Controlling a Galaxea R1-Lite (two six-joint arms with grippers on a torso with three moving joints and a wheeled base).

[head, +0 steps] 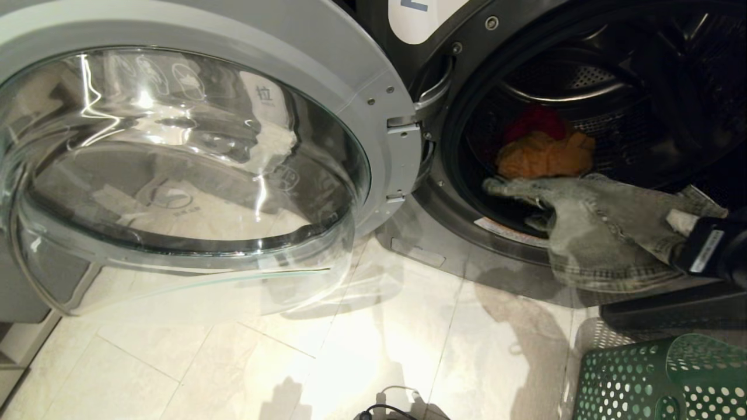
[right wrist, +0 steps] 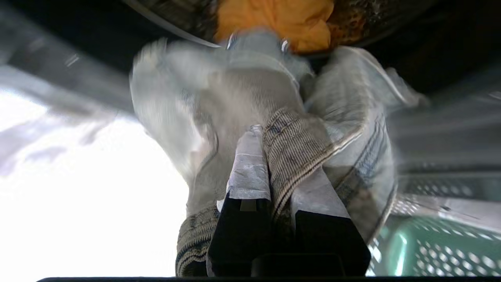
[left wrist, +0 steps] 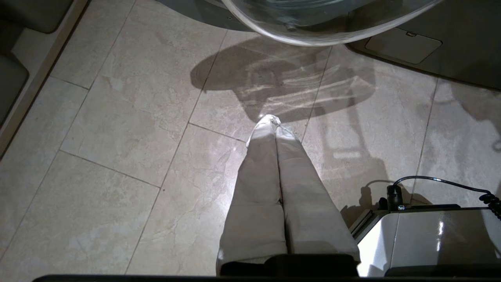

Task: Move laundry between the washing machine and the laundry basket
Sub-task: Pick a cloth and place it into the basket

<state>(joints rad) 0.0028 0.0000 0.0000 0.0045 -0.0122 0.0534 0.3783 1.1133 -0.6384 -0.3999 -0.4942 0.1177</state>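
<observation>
Left to right, in the head view: you're looking past the open glass door [head: 175, 169] at washing machine [head: 443, 76], drum mouth exposed. The left gripper [left wrist: 270, 122] is sitting out of that view; the left wrist view is showing it hanging over bare floor tile [left wrist: 117, 117], jaws pressed together on nothing, parked.

Inside the drum, the yellow-orange garment [head: 545, 156] is lying at the front with the pink-red garment [head: 537, 121] just behind it, touching it. Neither is being handled.

The right gripper [right wrist: 278, 156] is clamping the grey garment [head: 601, 233], jaws pinched on a hemmed edge. The cloth is draping across the drum's lower rim, one end reaching inside towards the orange piece, the rest hanging outside. The laundry basket [head: 659, 379] is sitting on the floor below and to the right of that, and I'm seeing nothing in the part of it that shows.

Progress, my read: one of three garments is in hand at the drum mouth. I can't tell direction from this alone. If you're unloading, the grey piece is first out and two are waiting; if loading, it's the last one going in.

View differences: the head view is giving you the drum layout and the basket's position, but hiding one of the right jaws behind cloth. The right wrist view is showing the actual pinch on the hem, plus the orange piece ahead and the basket wall to one side; it's motion-smeared. Only the left wrist view is showing the left arm idle.
</observation>
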